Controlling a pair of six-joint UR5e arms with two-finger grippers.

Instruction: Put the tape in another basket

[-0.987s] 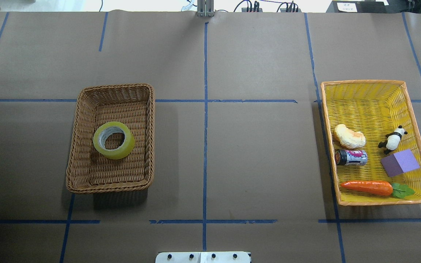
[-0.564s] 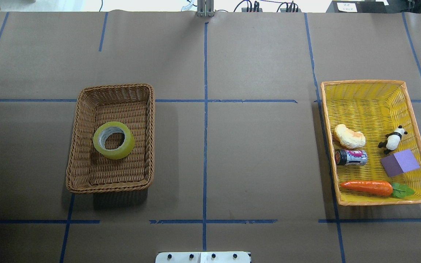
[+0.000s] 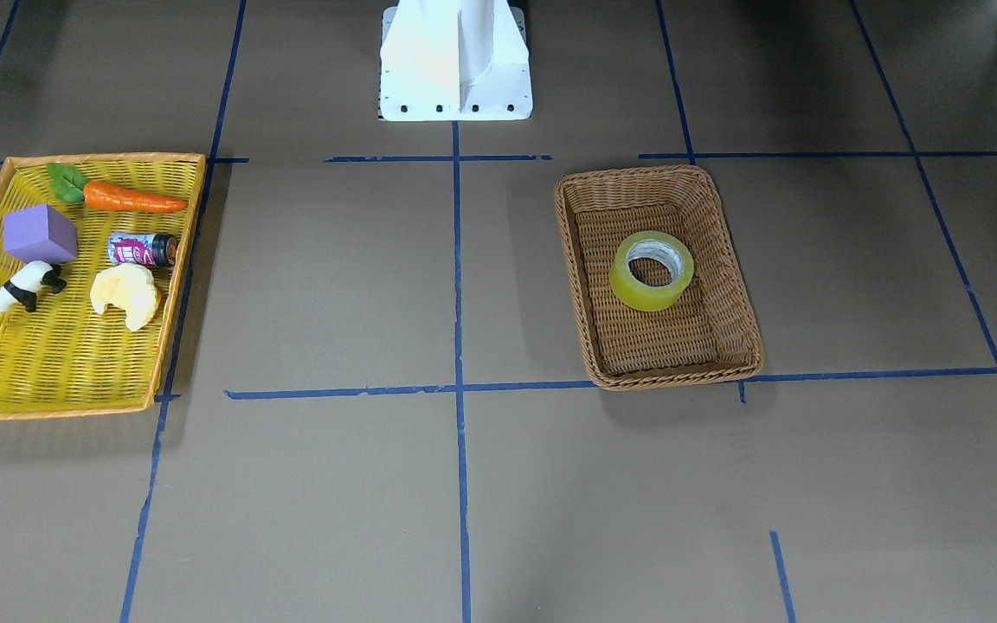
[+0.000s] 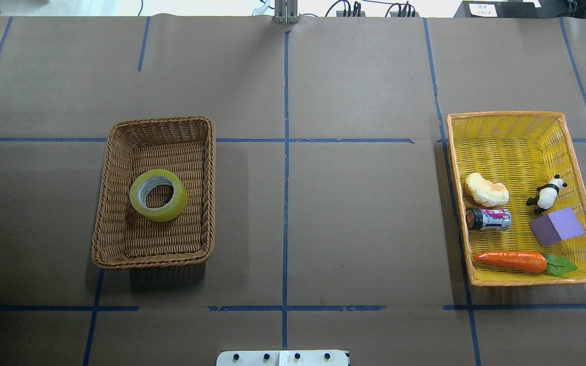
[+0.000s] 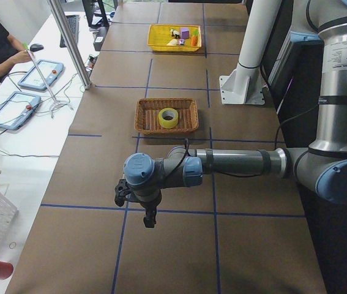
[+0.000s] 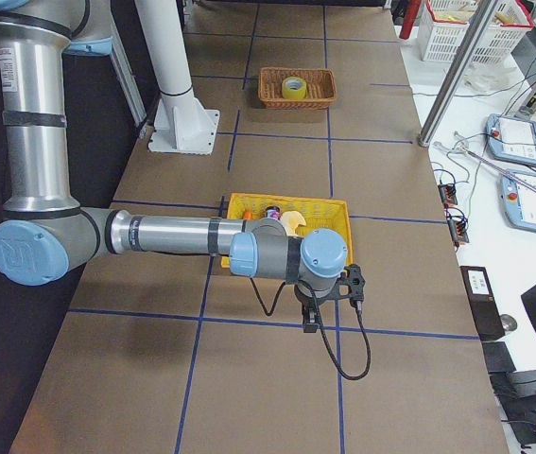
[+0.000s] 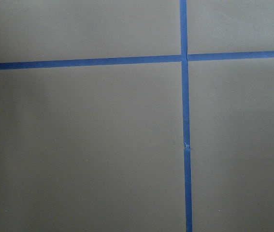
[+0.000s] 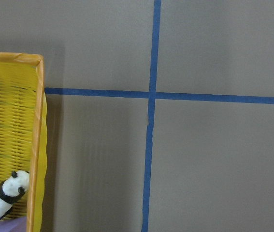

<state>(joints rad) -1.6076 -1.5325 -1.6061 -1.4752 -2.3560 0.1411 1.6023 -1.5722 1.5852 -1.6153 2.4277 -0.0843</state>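
Note:
The yellow-green tape (image 4: 172, 209) lies flat in the middle of the brown wicker basket (image 4: 153, 262) on the table's left half. Both also show in the front view, the tape (image 3: 637, 296) in the basket (image 3: 672, 377), and in the left side view, the tape (image 5: 168, 124) in the basket (image 5: 149, 117). My left gripper (image 5: 150, 218) shows only in the left side view, pointing down well short of the basket; I cannot tell if it is open. My right gripper (image 6: 310, 322) shows only in the right side view, beside the yellow tray; I cannot tell its state.
A shallow yellow tray (image 4: 506, 134) with an orange rim sits at the right and holds a croissant toy (image 4: 486, 189), a can (image 4: 489, 219), a panda (image 4: 545, 194), a purple block (image 4: 557, 226) and a carrot (image 4: 511, 260). Blue tape lines cross the brown table.

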